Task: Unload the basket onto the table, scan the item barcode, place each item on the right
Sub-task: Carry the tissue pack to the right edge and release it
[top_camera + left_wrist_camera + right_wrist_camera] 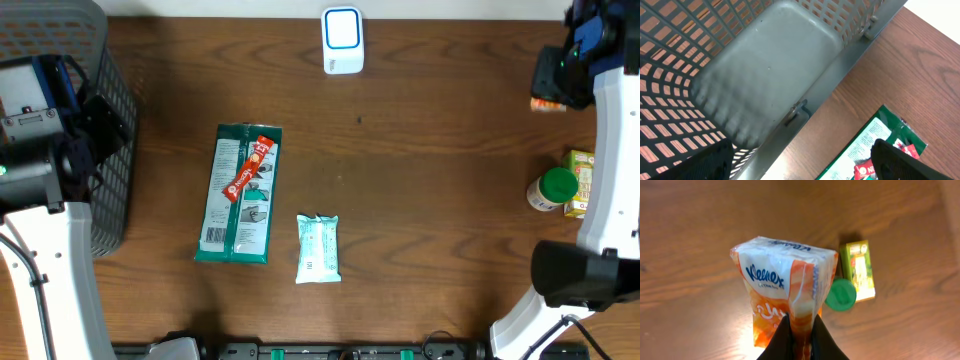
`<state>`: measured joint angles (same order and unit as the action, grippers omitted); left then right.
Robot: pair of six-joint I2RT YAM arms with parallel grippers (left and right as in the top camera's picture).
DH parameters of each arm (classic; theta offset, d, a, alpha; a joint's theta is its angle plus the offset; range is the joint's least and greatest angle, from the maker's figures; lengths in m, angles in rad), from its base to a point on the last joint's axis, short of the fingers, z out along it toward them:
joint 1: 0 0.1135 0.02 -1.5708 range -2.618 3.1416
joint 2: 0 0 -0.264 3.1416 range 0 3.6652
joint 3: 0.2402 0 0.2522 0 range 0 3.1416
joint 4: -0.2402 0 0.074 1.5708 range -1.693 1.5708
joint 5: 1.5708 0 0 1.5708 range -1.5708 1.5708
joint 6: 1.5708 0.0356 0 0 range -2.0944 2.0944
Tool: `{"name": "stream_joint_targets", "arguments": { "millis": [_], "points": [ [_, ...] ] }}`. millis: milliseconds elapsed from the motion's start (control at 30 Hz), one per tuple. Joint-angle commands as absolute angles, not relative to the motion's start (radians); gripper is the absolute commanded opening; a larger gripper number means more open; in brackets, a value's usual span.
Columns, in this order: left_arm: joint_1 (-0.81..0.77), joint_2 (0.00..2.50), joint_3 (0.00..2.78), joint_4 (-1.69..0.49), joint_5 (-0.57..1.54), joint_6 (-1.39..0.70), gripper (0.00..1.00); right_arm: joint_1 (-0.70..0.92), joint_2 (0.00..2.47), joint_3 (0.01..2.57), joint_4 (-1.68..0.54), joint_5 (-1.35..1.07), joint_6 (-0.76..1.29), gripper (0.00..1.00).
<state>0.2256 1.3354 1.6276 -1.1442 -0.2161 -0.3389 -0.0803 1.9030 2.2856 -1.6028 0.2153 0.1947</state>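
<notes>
Right wrist view is showing the right end effector (pixel 799 330) with its fingers clamping together on the lower end of a Kleenex tissue pack (pixel 782 287). The pack is orange and white and is hanging clear of the bench (pixel 700 225). Beneath and beyond it, a green-lidded bottle (pixel 841 294) is standing just beside a yellow-green carton (pixel 858 270).

Overhead view is placing that pack at the far right corner of the bench, with only an orange edge (pixel 548 103) showing under the arm. It is sitting well apart from the white and blue scanner (pixel 342 40) at the far middle edge.

Left wrist view is showing the left end effector (pixel 801 150) with its fingers (pixel 715 162) standing wide apart and gripping nothing. It is hovering over the rim of a grey mesh basket (pixel 770 75) at the left side.

Mid-bench, a green flat pouch (pixel 238 215) is lying with a red sachet (pixel 248 168) resting on it. A pale wipes pack (pixel 318 248) is lying near the pouch.
</notes>
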Motion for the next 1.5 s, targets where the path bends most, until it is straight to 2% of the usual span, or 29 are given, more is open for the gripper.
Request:
{"name": "stream_joint_targets", "arguments": {
  "millis": [0, 267, 567, 600, 633, 667, 733, 867, 933, 1200, 1333, 1467],
  "points": [
    [0.229, 1.339, 1.634, -1.144, -0.229, -0.33, 0.88, -0.128, 1.913, 2.127, -1.559, 0.163, 0.213, 0.04],
    [0.229, 1.339, 1.634, -1.144, -0.229, -0.33, 0.88, -0.198, 1.913, 1.702, -1.253, 0.168, 0.224, 0.04],
    [0.229, 1.339, 1.634, -1.144, -0.229, -0.33, 0.88, -0.258, 1.913, 1.406, -0.888, 0.206, 0.199, 0.04],
    [0.229, 1.339, 1.634, -1.144, -0.229, -0.33, 0.88, -0.263, 1.913, 1.385, -0.858, 0.205, 0.193, 0.14],
    [0.229, 1.339, 1.634, -1.144, -0.229, -0.33, 0.88, -0.268, 1.913, 1.368, -0.832, 0.205, 0.193, 0.45],
    [0.229, 1.339, 1.634, -1.144, -0.229, -0.33, 0.88, -0.27, 1.913, 1.357, -0.816, 0.205, 0.193, 0.55],
    [0.229, 1.339, 1.634, -1.144, -0.229, -0.33, 0.88, -0.276, 1.913, 1.351, -0.801, 0.205, 0.181, 0.61],
    [0.229, 1.339, 1.634, -1.144, -0.229, -0.33, 0.88, -0.278, 1.913, 1.361, -0.812, 0.205, 0.159, 0.85],
    [0.229, 1.339, 1.634, -1.144, -0.229, -0.33, 0.88, -0.276, 1.913, 1.374, -0.824, 0.201, 0.159, 0.89],
    [0.229, 1.339, 1.634, -1.144, -0.229, -0.33, 0.88, -0.273, 1.907, 1.509, -0.944, 0.178, 0.159, 0.94],
    [0.229, 1.339, 1.634, -1.144, -0.229, -0.33, 0.88, -0.273, 1.907, 1.571, -1.027, -0.005, 0.143, 0.93],
    [0.229, 1.339, 1.634, -1.144, -0.229, -0.33, 0.88, -0.273, 1.908, 1.572, -1.057, -0.242, 0.076, 0.87]
  ]
}}
